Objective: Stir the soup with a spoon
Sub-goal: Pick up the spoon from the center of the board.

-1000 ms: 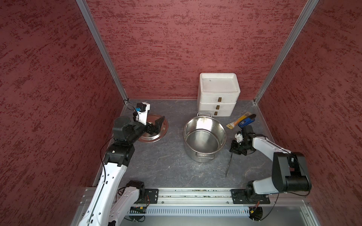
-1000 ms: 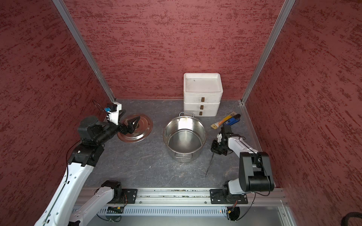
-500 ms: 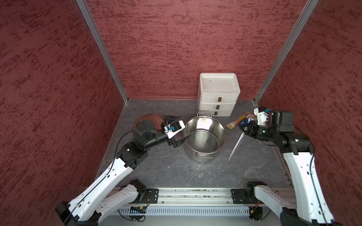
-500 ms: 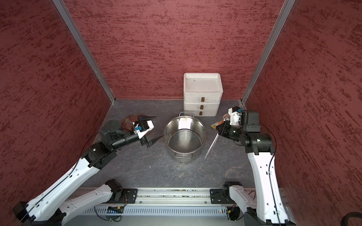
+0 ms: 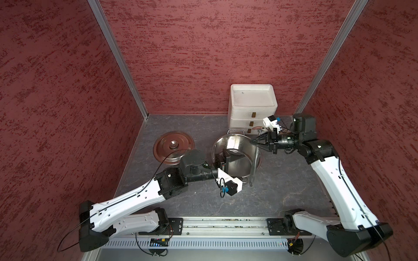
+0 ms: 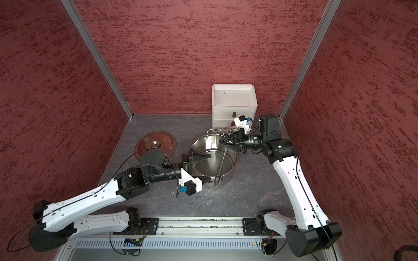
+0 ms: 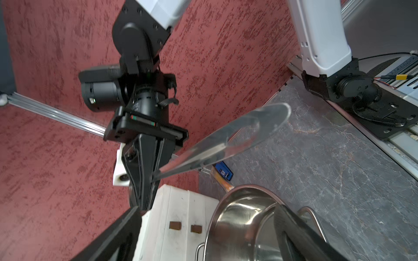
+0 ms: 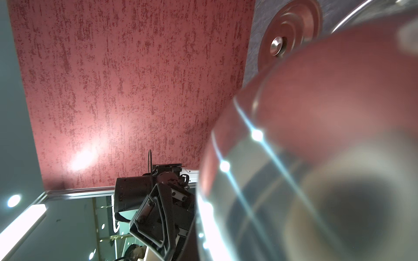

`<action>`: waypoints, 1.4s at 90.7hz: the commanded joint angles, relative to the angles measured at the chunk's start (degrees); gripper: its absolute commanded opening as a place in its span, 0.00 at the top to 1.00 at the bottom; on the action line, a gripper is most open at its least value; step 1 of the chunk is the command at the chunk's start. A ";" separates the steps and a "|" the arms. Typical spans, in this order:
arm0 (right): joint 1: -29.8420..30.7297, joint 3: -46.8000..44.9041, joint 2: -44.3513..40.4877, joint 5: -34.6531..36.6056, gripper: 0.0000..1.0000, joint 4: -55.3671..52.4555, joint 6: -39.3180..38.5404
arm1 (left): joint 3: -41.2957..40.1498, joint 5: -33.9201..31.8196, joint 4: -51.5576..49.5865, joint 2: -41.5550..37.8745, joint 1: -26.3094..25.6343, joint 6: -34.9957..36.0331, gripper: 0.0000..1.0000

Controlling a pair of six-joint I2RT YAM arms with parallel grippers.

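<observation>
Grey tabletop | right end effector [image 5: 251,142] clamped on spoon [image 5: 254,162], handle crossing pot [image 5: 235,141] | left end effector [image 6: 210,167] apart high above pot

Flat round steel lid [image 5: 167,144] lying knob up on the grey surface [image 5: 271,198], white drawer box [image 5: 252,113] against the red back wall [image 5: 203,56], blue tool [image 7: 224,171] just beside an orange packet [image 7: 222,182]

A robotics lab test cell: red textured wall panels [image 5: 203,56] framed by aluminium posts [image 5: 117,58], a grey marbled tabletop [image 5: 282,192], and arm bases [image 5: 291,222] bolted to a slotted aluminium rail [image 5: 224,227].
</observation>
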 commanded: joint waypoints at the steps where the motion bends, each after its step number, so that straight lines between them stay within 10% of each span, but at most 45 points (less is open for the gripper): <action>1: 2.34 -0.42 1.17 -3.99 1.00 7.10 5.02 | 1.33 -0.28 3.28 1.09 -1.51 4.66 0.07; 26: 6.77 -0.61 3.34 -2.56 1.00 6.91 5.65 | 1.42 -1.09 12.00 4.15 -4.19 6.26 0.20; 44: 8.33 -0.04 4.16 -1.81 1.00 7.43 6.25 | 1.21 -0.74 12.56 4.44 -4.84 6.72 0.42; 58: 8.65 -0.75 3.96 -1.65 1.00 8.36 7.10 | 1.10 -0.97 13.85 4.07 -5.01 7.16 0.80; 83: 9.02 -1.68 3.77 -0.42 1.00 9.11 7.75 | 1.16 -1.83 15.72 4.50 -5.13 5.98 1.00; 103: 9.04 -4.68 -1.68 10.12 0.40 12.61 6.55 | 2.01 -13.34 21.67 5.35 -4.76 -7.96 1.00; 127: 8.99 -16.25 -23.33 50.42 0.24 -2.74 5.13 | 6.11 -22.15 10.49 5.60 -0.21 -32.90 1.00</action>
